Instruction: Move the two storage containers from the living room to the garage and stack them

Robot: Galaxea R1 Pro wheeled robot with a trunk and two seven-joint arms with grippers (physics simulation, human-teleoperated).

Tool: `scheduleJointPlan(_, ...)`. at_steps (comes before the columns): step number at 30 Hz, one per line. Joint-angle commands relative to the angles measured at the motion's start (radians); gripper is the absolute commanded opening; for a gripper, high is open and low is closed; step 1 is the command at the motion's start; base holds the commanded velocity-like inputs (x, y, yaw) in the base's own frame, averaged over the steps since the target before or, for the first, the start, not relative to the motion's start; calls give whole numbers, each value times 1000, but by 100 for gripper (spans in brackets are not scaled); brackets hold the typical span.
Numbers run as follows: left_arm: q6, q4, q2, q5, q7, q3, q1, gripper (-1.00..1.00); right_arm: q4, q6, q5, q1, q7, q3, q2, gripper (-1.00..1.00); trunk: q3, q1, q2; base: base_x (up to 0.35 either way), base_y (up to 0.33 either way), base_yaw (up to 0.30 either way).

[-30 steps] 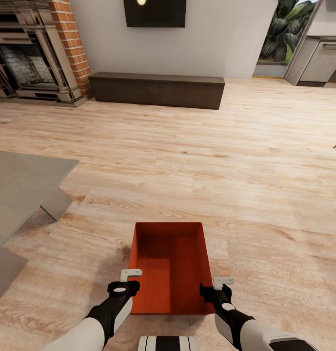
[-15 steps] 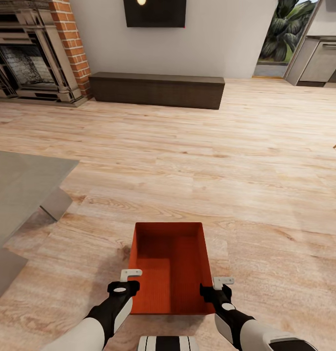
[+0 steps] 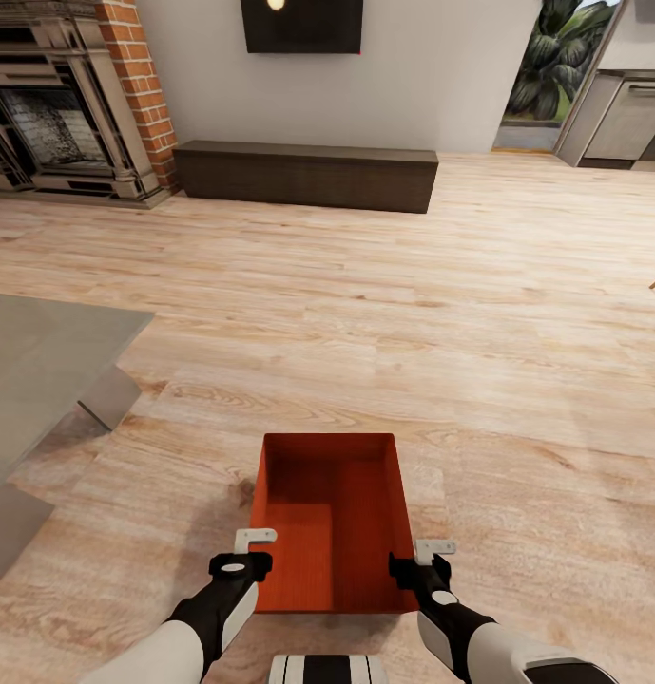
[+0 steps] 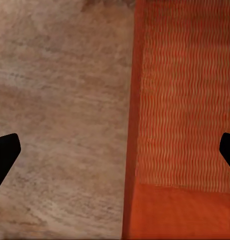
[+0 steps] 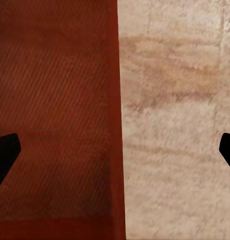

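Note:
One red-orange storage container sits open-topped on the living room's light wood planks, right in front of me. My left gripper hangs open over its left wall near the close corner. In the left wrist view the gripper has one fingertip over the planks and the other over the container's inside. My right gripper stands open over the right wall in the same way. In the right wrist view this gripper straddles the container's rim. Neither gripper touches it.
A grey low table stands at the left. Against the far wall are a dark long cabinet, a brick fireplace and a wall TV. An opening at the far right shows plants and kitchen units.
My left gripper has dipped very slightly beside the container's left wall. The container and the right gripper stay where they were.

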Motion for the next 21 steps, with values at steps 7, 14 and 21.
scheduleJointPlan(7,4,-4,3,8,6,-7,0,100,1,-3,-1,-1,-5,4,0,100,-1,0,0,0,0,0)
scheduleJointPlan(14,-2,-3,4,9,6,-7,0,100,1,-3,-1,-1,-5,4,0,100,-1,0,0,0,0,0)
scheduleJointPlan(21,-3,-4,4,8,-1,-7,0,100,1,-3,-2,-1,-5,4,0,100,-1,0,0,0,0,0)
